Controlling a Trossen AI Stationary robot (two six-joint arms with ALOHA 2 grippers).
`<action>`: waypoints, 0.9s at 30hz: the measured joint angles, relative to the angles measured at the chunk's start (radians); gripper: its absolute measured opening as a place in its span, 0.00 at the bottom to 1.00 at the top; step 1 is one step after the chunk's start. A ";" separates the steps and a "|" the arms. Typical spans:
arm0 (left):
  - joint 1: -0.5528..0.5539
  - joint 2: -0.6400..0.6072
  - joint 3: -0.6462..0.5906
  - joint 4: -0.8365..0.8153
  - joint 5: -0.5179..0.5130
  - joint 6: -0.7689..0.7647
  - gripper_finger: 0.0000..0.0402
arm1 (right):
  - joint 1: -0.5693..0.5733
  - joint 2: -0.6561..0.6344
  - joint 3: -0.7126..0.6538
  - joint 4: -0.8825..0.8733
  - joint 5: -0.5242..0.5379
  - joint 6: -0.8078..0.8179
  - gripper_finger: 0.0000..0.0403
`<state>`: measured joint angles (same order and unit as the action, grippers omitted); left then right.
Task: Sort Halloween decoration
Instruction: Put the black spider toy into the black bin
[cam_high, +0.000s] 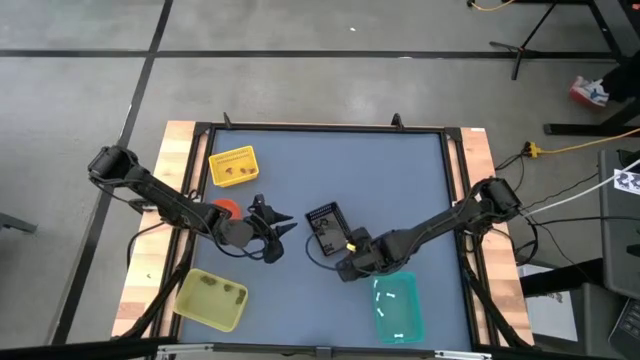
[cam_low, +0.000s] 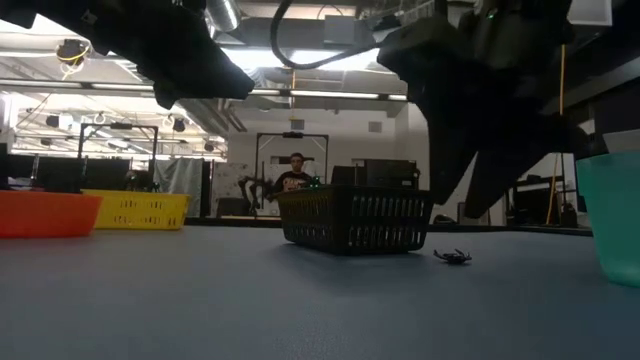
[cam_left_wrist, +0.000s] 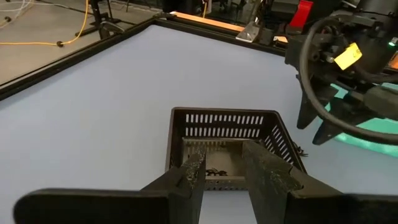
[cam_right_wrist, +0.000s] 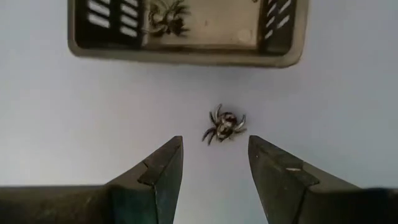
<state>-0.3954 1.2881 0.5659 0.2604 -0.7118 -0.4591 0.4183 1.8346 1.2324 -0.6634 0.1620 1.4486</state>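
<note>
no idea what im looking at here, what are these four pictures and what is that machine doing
It is a robot with two dark arms at a blue table, seen four ways: from above, from table height, and from a camera on each wrist. On the table sit a black basket, a yellow basket, a yellow-green tray, a teal tray and an orange container. The right hand hovers open over a tiny toy spider lying beside the black basket, not touching it. The left hand waits open near that basket, holding nothing.
</note>
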 joint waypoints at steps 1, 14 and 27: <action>0.000 0.000 0.000 0.000 0.000 0.000 0.23 | 0.000 0.006 0.000 0.007 0.006 0.006 0.44; 0.000 0.000 0.000 -0.026 0.000 -0.001 0.23 | 0.000 0.059 0.000 0.031 0.032 0.013 0.44; 0.000 0.000 0.000 -0.027 0.000 -0.001 0.23 | 0.001 0.063 -0.001 0.037 0.062 0.020 0.44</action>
<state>-0.3954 1.2881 0.5659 0.2337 -0.7120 -0.4599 0.4194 1.8973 1.2312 -0.6266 0.2244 1.4691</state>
